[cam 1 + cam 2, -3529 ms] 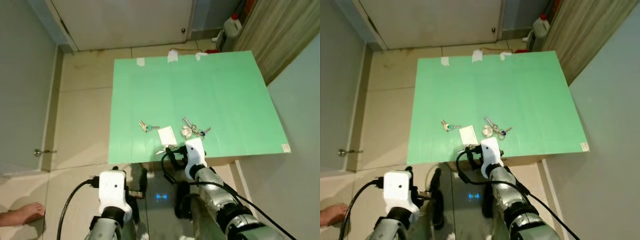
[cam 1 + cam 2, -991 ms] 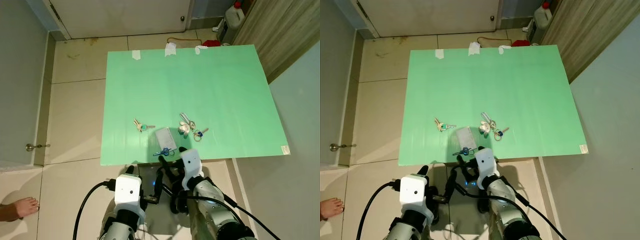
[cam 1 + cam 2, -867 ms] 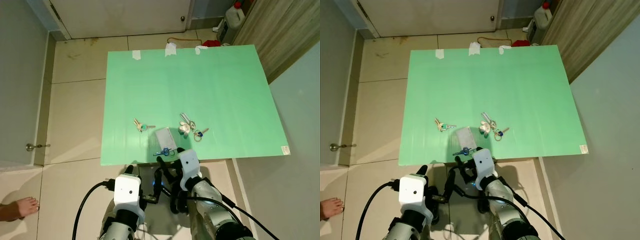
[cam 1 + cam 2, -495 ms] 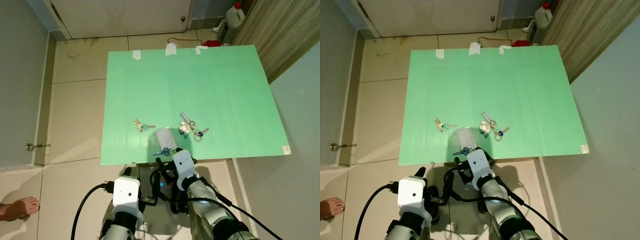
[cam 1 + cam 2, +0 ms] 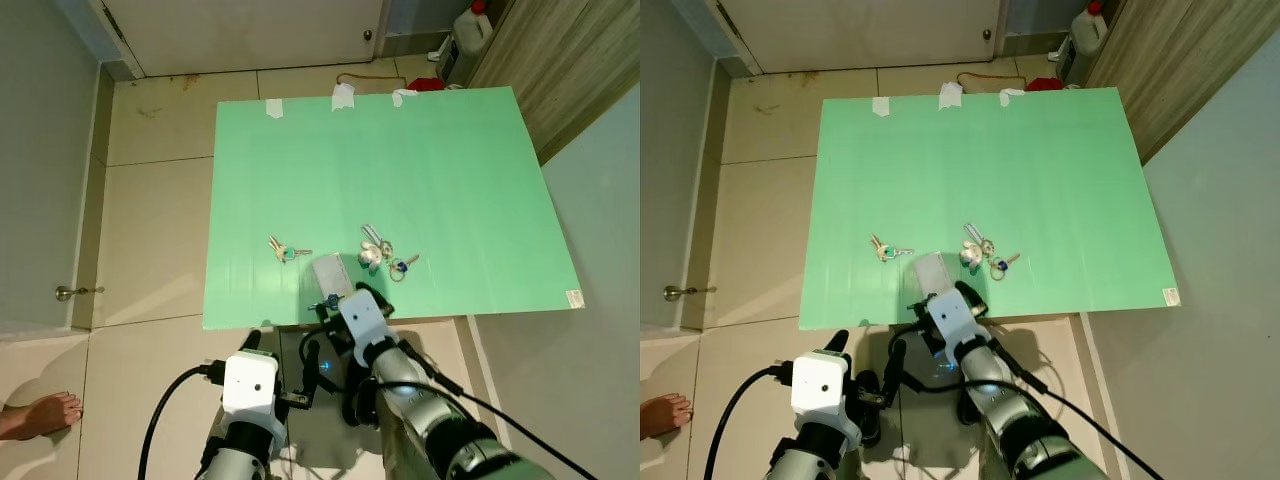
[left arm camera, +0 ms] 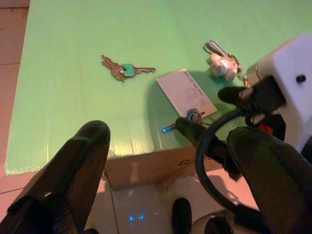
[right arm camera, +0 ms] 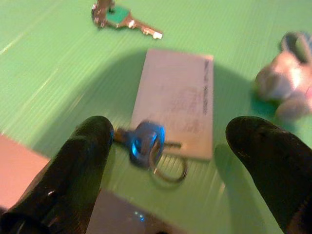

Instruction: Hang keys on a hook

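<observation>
The right gripper (image 7: pixel 165 141) is seen poised at the near edge of the green counter (image 5: pixel 450 170), its jaws spread wide, and framed between them is the blue-headed key (image 7: pixel 145 140) on its metal ring. That key is found lying flat on the counter, touching the near edge of the white card (image 7: pixel 176 108), right by the counter's front edge; nothing is pinched. A second key with a green head (image 6: pixel 126 70) is spotted further to the robot's left, well apart from the card. On the other side of the card a bunch of keys with a small pale plush charm (image 6: pixel 220 64) is laid out, and in the head views a further blue-tagged key (image 5: pixel 400 265) is seen just beside it.

The left gripper (image 6: pixel 165 161) is held higher, back from the counter's front edge, jaws likewise spread and holding nothing. Strips of tape (image 5: pixel 344 98) are noted along the far edge of the counter. A white jug (image 5: pixel 470 32) is stood on the tiled floor (image 5: pixel 150 210) beyond, and a person's bare foot (image 5: pixel 35 415) is glimpsed at the robot's left
</observation>
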{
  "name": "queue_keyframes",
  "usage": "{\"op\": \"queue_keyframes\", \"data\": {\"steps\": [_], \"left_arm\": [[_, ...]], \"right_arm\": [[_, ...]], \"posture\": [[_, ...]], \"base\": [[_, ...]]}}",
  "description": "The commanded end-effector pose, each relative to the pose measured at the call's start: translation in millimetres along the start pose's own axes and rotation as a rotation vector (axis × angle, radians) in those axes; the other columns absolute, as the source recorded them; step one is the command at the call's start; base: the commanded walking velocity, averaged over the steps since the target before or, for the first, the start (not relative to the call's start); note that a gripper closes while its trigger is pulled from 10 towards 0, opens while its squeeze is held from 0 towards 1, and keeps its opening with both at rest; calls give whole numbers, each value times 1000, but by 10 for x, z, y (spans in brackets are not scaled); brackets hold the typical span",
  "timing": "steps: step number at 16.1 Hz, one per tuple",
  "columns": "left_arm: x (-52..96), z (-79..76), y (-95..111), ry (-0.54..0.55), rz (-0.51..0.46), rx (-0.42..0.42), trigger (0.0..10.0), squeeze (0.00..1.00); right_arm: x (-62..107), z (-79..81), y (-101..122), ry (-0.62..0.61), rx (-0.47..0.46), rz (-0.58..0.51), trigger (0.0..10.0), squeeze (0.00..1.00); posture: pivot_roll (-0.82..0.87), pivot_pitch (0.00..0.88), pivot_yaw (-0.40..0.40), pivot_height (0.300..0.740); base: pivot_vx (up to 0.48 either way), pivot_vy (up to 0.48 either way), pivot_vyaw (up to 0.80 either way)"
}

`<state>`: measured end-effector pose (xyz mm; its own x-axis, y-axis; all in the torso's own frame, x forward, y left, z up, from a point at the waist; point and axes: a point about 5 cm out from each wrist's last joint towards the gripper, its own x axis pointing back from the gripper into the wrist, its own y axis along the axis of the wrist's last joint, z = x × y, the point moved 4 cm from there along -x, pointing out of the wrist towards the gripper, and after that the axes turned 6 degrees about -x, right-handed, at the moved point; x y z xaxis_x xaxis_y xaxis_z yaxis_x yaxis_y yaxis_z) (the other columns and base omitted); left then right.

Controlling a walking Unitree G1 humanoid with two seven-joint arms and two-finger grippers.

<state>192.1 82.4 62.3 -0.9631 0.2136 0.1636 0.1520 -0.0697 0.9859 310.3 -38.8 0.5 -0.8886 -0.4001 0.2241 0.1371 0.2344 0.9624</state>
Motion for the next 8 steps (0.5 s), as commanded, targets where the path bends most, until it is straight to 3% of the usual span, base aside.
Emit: {"op": "queue_keyframes", "data": {"steps": [1, 2, 3, 4, 7, 8], "left_arm": [[60, 1, -62, 7, 35, -4, 10000, 0], [58, 3, -59, 9, 34, -4, 10000, 0], [56, 7, -61, 11, 34, -4, 10000, 0], [55, 11, -65, 13, 35, -4, 10000, 0], [51, 9, -59, 15, 33, -3, 10000, 0], [53, 9, -59, 15, 33, -2, 10000, 0]], "right_arm": [[67, 53, -131, 10, 3, 40, 8588, 0], [72, 45, -145, 8, 8, 44, 2784, 0], [86, 43, -169, 10, 15, 51, 980, 0], [99, 38, -190, 10, 20, 56, 0, 0], [126, 16, -227, 11, 28, 63, 0, 0], [130, 13, -232, 11, 28, 64, 3373, 0]], "posture": [[196, 432, -5, 740], [194, 433, -5, 740], [192, 433, -7, 740], [192, 433, -7, 740], [183, 438, -8, 740], [181, 438, -9, 740]], "base": [[0, 0, 0], [0, 0, 0], [0, 0, 0], [0, 0, 0], [0, 0, 0], [0, 0, 0]]}}
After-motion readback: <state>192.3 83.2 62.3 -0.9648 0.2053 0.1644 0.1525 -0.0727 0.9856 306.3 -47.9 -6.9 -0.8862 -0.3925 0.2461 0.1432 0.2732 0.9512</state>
